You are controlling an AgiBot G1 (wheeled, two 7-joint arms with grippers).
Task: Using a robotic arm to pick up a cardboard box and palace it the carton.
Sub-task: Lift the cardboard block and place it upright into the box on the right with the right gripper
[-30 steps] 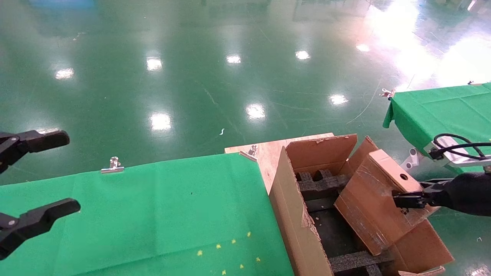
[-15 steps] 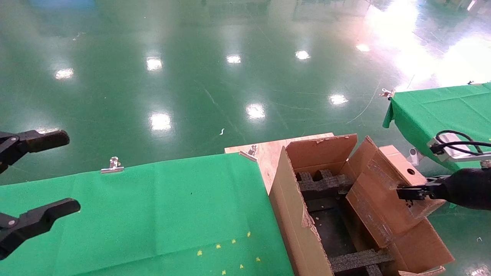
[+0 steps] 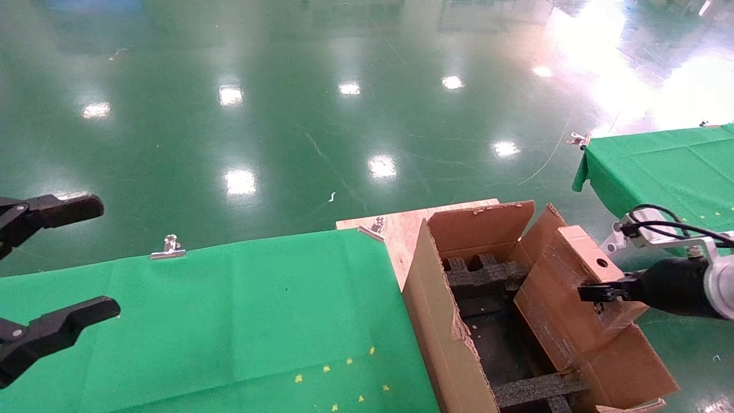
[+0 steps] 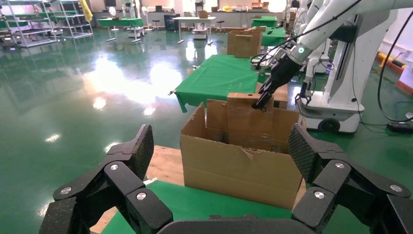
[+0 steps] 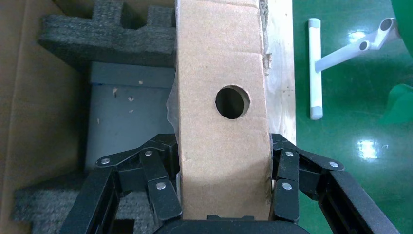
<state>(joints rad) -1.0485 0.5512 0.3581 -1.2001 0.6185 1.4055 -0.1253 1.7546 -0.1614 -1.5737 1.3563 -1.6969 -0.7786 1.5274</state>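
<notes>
Right gripper has its jaws clamped on the broad sides of the box, holding it tilted over the carton's right edge, above the foam inserts. Box looks light and stiff; plain cardboard could slip, so this side grip suits. Left gripper idles, jaws wide, over the tabletop.

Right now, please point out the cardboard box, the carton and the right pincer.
cardboard box (image 5: 221, 58): right wrist view, on the face with the round hole.
carton (image 3: 438, 327): head view, on its long outer wall.
right pincer (image 5: 223, 183): right wrist view, between the fingertips clamping the box.
</notes>
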